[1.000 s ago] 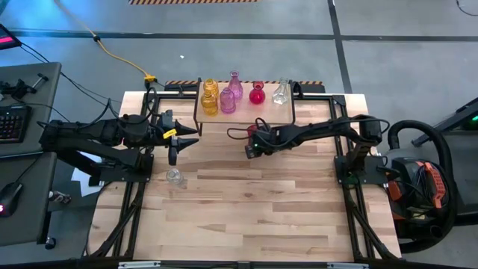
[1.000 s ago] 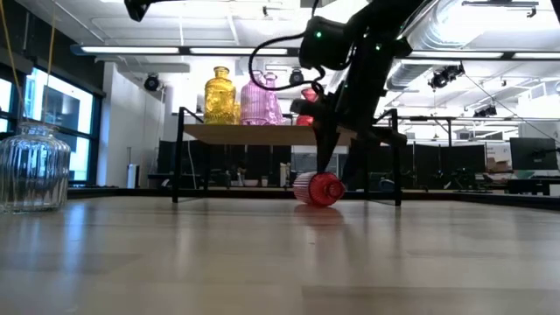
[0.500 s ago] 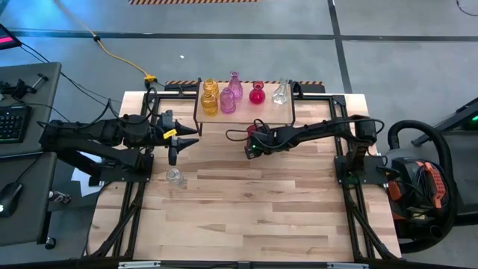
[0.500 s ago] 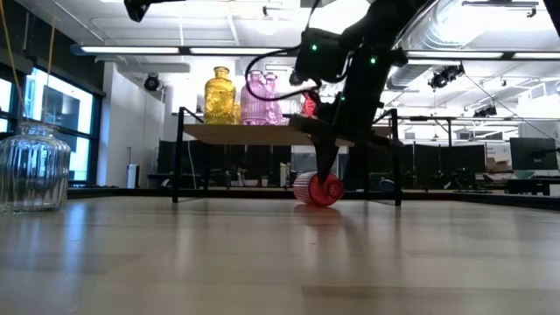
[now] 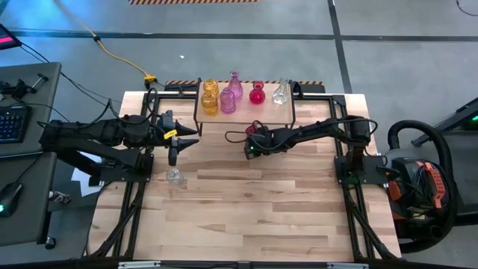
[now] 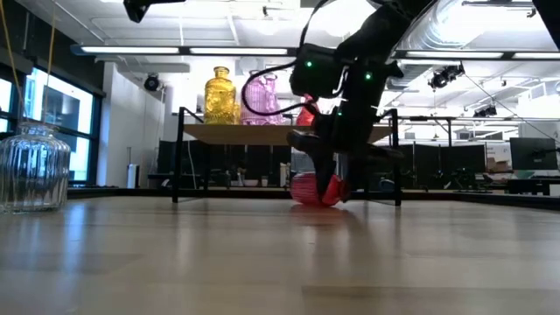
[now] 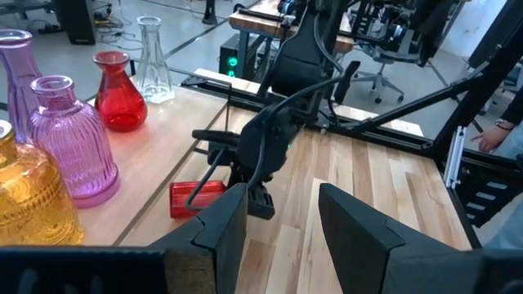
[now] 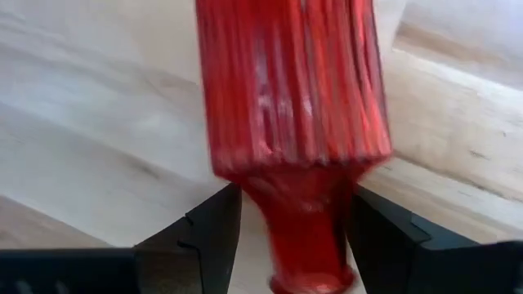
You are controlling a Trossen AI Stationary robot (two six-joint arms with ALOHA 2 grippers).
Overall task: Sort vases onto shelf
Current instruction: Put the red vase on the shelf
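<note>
A red ribbed vase (image 8: 294, 90) lies on its side on the table just in front of the shelf (image 5: 243, 116). My right gripper (image 8: 290, 237) is low over it and open, its fingers pointing steeply down, one on each side of the vase's neck (image 8: 302, 220). In the low view the gripper (image 6: 328, 185) partly covers the vase (image 6: 308, 189). On the shelf stand two yellow vases (image 5: 210, 97), two pink ones (image 5: 228, 101), a red one (image 5: 257, 93) and a clear one (image 5: 280, 92). My left gripper (image 5: 187, 137) waits open above the table's left side.
A clear ribbed vase (image 5: 174, 177) stands upright on the table near the left arm, and looms large at the left of the low view (image 6: 33, 166). The shelf's black legs (image 6: 179, 157) stand to the left and right of the red vase. Bare tabletop (image 5: 246, 209) spreads toward the near edge.
My right gripper has come down toward the lying red vase and tipped a little more steeply, so that its fingers now stand beside the vase's neck. The gap between its fingers shows no change. The vase lies where it was.
</note>
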